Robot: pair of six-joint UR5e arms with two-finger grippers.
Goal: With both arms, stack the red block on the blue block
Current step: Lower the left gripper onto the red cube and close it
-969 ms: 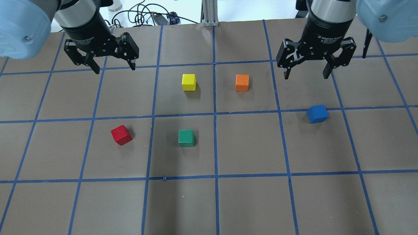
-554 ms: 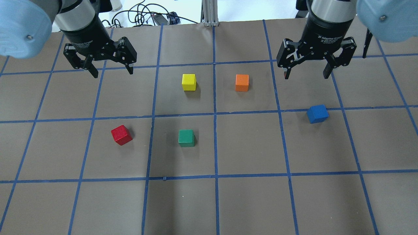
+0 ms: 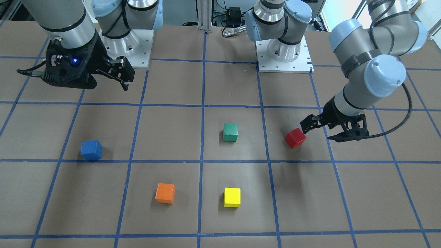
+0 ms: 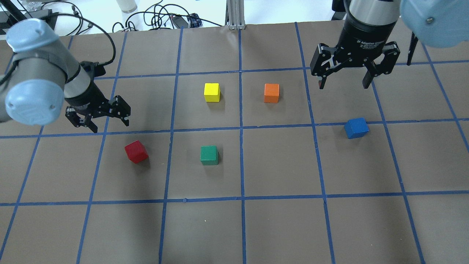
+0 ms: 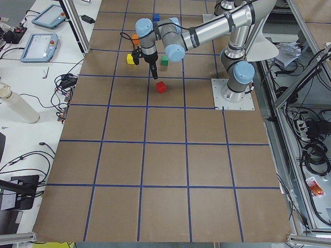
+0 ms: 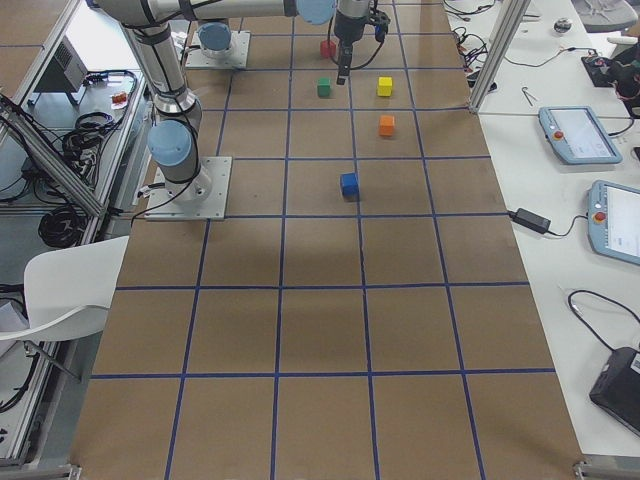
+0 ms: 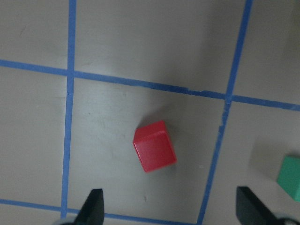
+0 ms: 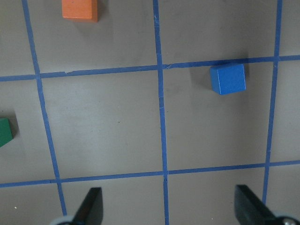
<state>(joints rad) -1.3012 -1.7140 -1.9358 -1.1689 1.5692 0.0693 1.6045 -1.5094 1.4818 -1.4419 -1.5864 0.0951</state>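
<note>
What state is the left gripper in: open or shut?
Open. On the left gripper, the fingers stand wide apart with nothing between them.

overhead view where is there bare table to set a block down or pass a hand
Bare table: the bottom row of squares, and the square between the green block and blue block. Crowded: around the yellow block and orange block, and by the red block, where the left gripper hangs open.
</note>
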